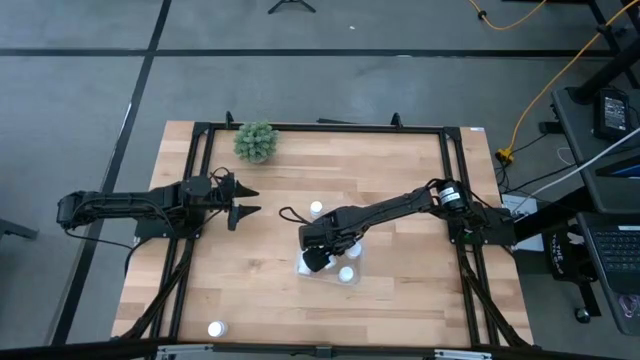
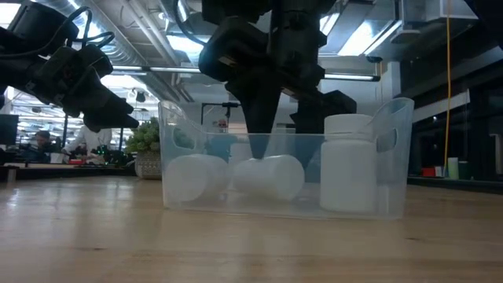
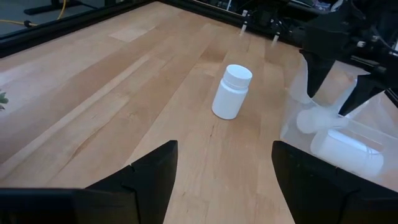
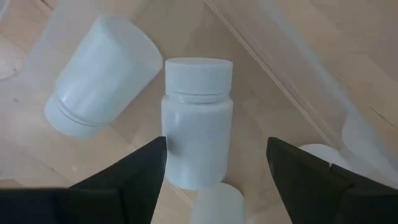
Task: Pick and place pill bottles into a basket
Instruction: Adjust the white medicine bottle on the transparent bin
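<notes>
Your right gripper (image 1: 316,259) hangs over the clear tray (image 2: 397,149) near the middle of the table, its fingers (image 4: 124,180) spread wide and holding nothing. Between them, in the right wrist view, a pill bottle (image 4: 196,121) lies on its side on the tray floor, with a second tipped bottle (image 4: 99,74) just beside it.

From table height you can count three bottles inside the tray: two lying down (image 2: 196,177) (image 2: 271,177) and one standing upright (image 2: 347,161) at the far end. So roughly half the job looks done, though the arm hides part of the tray from above and you cannot rule out another bottle beneath it.

At least two remain outside. One stands upright on the bare wood (image 1: 316,209) just beyond the tray, plain in the left wrist view (image 3: 232,91). Another (image 1: 215,328) sits well apart, near the front edge of the table on the left side.

Your left gripper (image 1: 245,200) waits above the table's left side, fingers released and empty, pointed toward the standing bottle. The green plant (image 1: 257,141) at the back edge is no part of the work.
</notes>
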Robot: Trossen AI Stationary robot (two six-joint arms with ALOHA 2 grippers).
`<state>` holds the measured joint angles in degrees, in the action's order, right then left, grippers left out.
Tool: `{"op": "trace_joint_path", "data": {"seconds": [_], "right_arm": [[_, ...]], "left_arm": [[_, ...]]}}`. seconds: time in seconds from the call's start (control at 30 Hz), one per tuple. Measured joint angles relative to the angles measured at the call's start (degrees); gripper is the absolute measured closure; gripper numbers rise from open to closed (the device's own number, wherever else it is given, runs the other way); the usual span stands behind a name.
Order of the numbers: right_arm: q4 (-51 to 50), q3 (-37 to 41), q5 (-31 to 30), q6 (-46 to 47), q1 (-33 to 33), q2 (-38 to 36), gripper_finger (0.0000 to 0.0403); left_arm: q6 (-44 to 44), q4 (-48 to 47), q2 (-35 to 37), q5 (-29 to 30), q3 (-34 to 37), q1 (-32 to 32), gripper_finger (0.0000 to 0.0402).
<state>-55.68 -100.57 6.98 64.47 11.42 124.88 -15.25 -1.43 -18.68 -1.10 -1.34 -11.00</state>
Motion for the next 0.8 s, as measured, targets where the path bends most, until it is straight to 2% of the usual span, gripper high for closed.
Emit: {"op": "trace_joint_path", "data": {"seconds": [0.4, 0.8], "right_arm": [[5.69, 0.0, 2.11, -0.92, 0.0, 0.0, 0.0129], [5.88, -0.19, -2.37, -2.88, 0.0, 1.78, 0.0129]], "left_arm": [[0.0, 0.0, 0.02, 0.0, 0.0, 0.0, 0.0148], [0.0, -0.01, 0.01, -0.01, 0.0, 0.0, 0.0148]]}}
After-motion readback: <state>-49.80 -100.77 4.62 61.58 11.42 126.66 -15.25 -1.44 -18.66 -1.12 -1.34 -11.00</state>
